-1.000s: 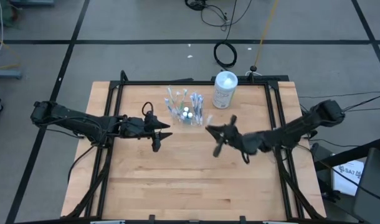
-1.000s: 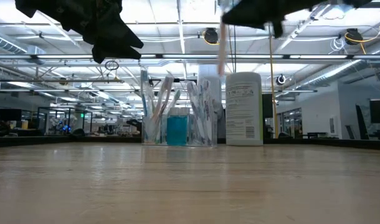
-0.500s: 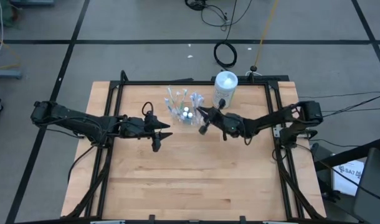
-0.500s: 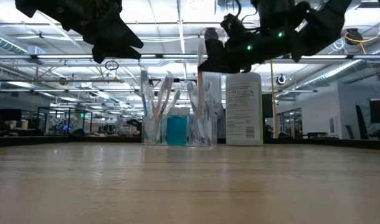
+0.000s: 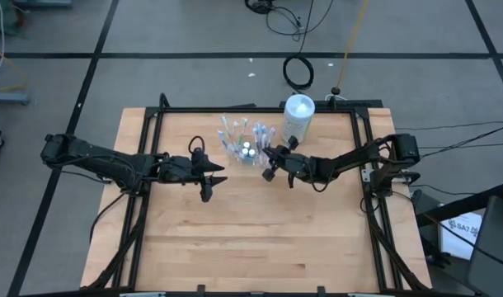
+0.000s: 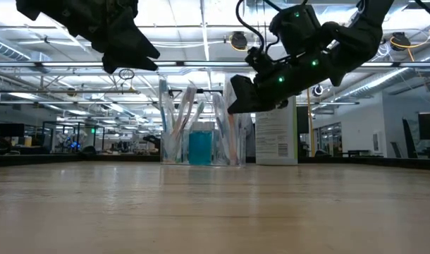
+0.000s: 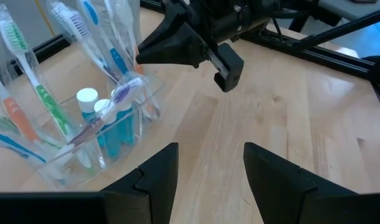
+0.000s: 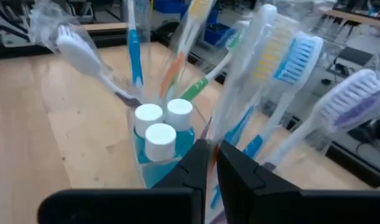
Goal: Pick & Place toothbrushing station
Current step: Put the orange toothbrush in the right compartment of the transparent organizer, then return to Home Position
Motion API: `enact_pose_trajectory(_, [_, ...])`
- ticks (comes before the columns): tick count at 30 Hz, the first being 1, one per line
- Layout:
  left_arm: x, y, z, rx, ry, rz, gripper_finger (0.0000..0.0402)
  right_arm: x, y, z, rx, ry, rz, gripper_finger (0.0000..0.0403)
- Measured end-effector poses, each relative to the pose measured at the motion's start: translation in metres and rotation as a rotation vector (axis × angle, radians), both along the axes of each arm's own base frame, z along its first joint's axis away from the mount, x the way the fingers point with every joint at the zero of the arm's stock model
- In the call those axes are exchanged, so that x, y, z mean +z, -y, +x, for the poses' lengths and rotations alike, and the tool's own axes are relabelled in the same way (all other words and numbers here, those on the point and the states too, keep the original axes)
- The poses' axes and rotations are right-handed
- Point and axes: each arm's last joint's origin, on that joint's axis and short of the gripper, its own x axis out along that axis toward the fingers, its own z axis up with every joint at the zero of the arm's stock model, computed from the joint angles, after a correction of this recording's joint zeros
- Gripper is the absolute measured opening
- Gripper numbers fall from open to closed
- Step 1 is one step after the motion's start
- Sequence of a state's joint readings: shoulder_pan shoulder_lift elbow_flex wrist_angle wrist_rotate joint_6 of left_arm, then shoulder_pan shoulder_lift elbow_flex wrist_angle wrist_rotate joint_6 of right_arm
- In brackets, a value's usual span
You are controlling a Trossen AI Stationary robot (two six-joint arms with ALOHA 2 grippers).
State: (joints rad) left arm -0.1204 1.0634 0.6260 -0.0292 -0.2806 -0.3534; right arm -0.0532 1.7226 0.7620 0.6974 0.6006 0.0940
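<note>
A small clear tumbler (image 5: 246, 153) stands at the table's far middle. It holds many wrapped toothbrushes and blue white-capped bottles (image 8: 159, 134). My right gripper (image 5: 266, 157) is at the tumbler's right side, just above its rim (image 6: 232, 106). It is shut on a thin white-handled toothbrush (image 8: 265, 50) that stands among the others. My left gripper (image 5: 214, 180) hovers open and empty to the left of the tumbler, above the table (image 7: 205, 180). My right gripper pinches the toothbrush's thin wrapped handle (image 8: 216, 140) between its two fingers (image 8: 193, 165). The fingers slant down from the table's right. The brush runs on past the fingers, its bristle head away from them among the other brushes. My fingers hide its lower end.
A larger white lidded cylinder (image 5: 298, 118) stands upright just right of and behind the tumbler, close to my right arm. A black frame (image 5: 152, 124) runs along the table's edges. Bare wood (image 5: 251, 231) lies toward the near edge.
My right gripper has gone toward the table's far edge and left, from over the middle of the table to the tumbler, then down to its rim. It has carried the toothbrush along, which hung below the fingers and now stands among the others. My left arm has kept still.
</note>
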Motion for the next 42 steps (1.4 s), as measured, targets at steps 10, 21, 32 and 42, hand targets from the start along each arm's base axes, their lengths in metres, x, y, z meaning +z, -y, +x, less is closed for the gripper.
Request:
enact_pose_trajectory(10, [0.0,0.0,0.0,0.008,0.004,-0.005,0.0189,0.0,-0.001,-0.002,0.01,-0.039,-0.02,0.0067])
enact_pose_trajectory(21, [0.009,-0.007,-0.03,0.08,-0.077,0.099,0.0188,0.049,-0.023,-0.037,0.088,-0.144,-0.02,0.0151])
enact_pose_trajectory(32, [0.037,-0.008,-0.086,-0.036,0.023,0.301,0.0188,0.11,-0.041,-0.117,0.554,-0.153,0.056,0.0121])
enact_pose_trajectory(42, [0.005,-0.008,-0.117,-0.104,0.208,0.38,0.0188,0.083,-0.041,-0.186,0.695,0.088,-0.014,0.0009])
